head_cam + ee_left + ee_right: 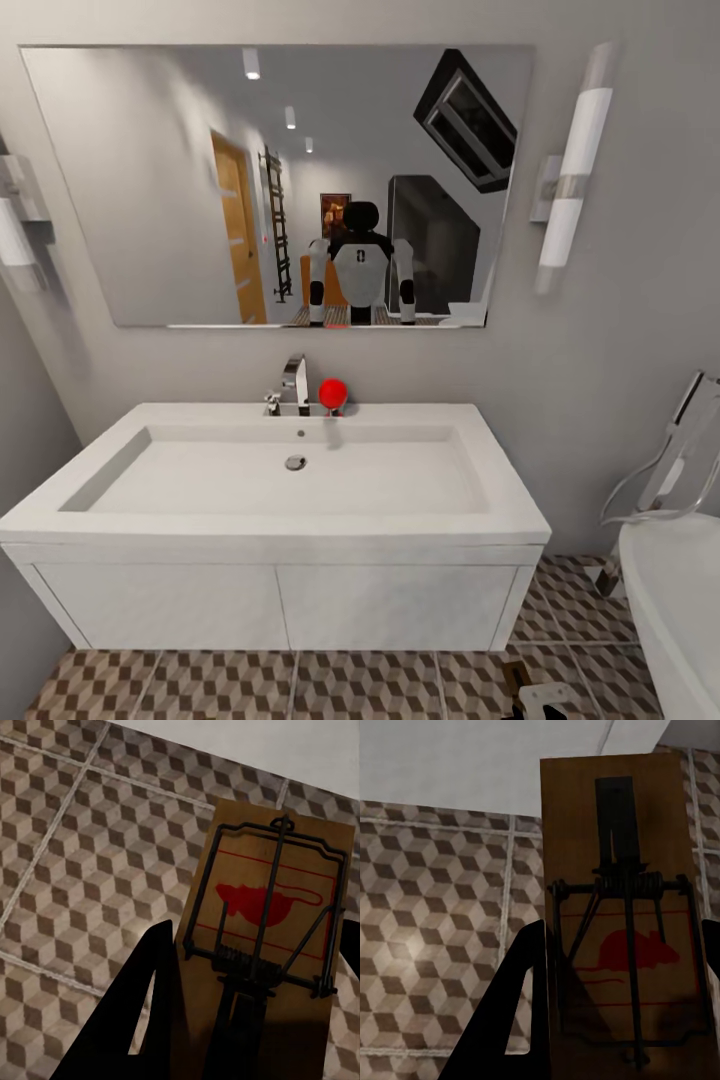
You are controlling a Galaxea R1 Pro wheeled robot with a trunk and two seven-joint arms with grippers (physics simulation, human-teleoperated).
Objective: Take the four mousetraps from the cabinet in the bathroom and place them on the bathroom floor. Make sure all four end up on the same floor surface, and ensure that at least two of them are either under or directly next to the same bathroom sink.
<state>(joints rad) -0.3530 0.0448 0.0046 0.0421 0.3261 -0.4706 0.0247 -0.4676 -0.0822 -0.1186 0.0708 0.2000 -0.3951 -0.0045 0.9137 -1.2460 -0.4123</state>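
Head view: sink is a white straight-edged slab, smooth matte, with a rectangular basin, round drain and chrome faucet. A red ball-shaped object sits just beside the faucet. White flat-front vanity below. Mirror above, frameless, reflecting the robot. Floor: square tiles, brown/beige/white cube print, pale grout. Rounded white tub edge at right.

Left wrist view: trap is a flat tan wood board, black wire bar and coil spring, red mouse print inside a red outline. It lies between the left gripper's dark fingers, held above the tiled floor. The fingers are clamped on its sides.

Right wrist view: second trap, same build, darker in shadow, black strip along its centre. Right gripper fingers flank the board and grip its edges, above the tiles near the white vanity.
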